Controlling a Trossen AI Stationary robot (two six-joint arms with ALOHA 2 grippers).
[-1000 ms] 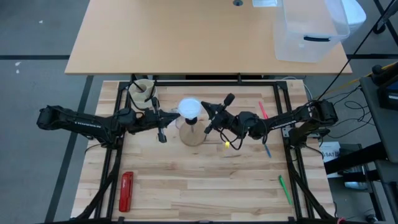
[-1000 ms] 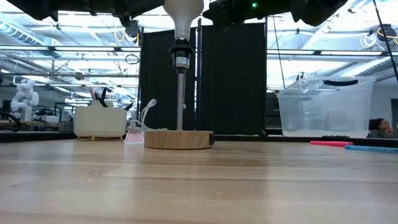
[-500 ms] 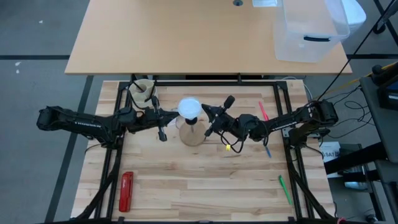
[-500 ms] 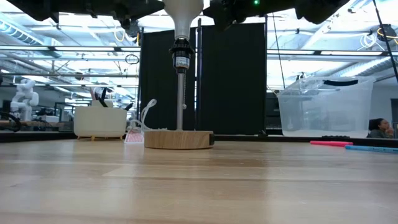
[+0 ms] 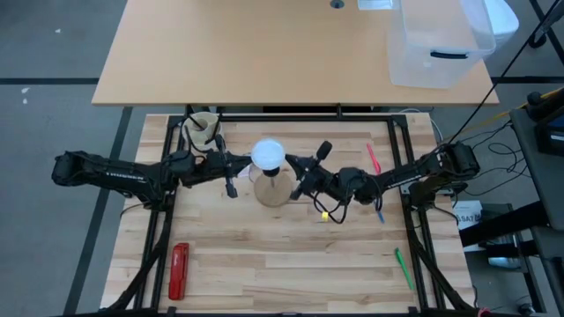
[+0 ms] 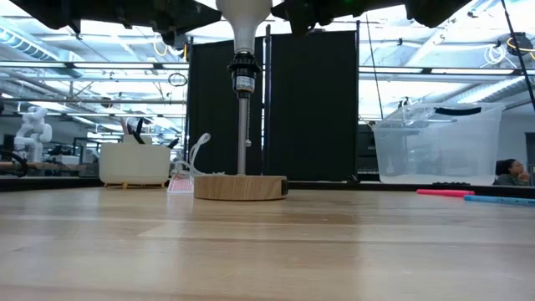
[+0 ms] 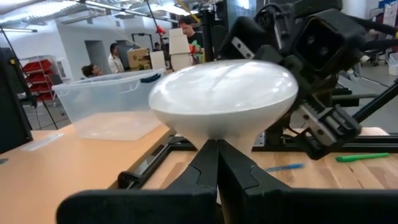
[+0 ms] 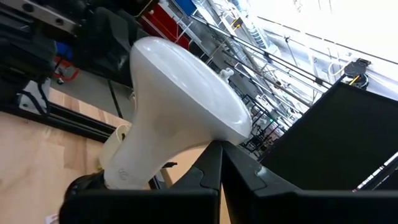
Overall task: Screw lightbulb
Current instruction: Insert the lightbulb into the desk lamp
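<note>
The bulb point(image 5: 268, 154) stands upright in the black socket point(image 6: 242, 81) on a thin metal stem point(image 6: 242, 134) rising from the round wooden base point(image 6: 240, 186), near the middle of the table point(image 5: 291, 264), so its long axis is vertical and any turning must go round that axis. Both arms meet at it from opposite sides at dome height. The left gripper point(image 5: 231, 162) lies just beside the bulb on its left with fingers pressed together, empty; in its wrist view the closed tips point at the neck under the dome. The right gripper point(image 5: 300, 164) is just beside it on the right, also closed and empty. Neither clearly touches the glass, and both look about equally near. The dome is smooth, frosted white and mushroom-shaped, tapering to a narrow neck: likely slippery. Farther off lie a red tool point(image 5: 179, 270), pens point(image 5: 403, 267) and a clear bin point(image 5: 441, 40).
</note>
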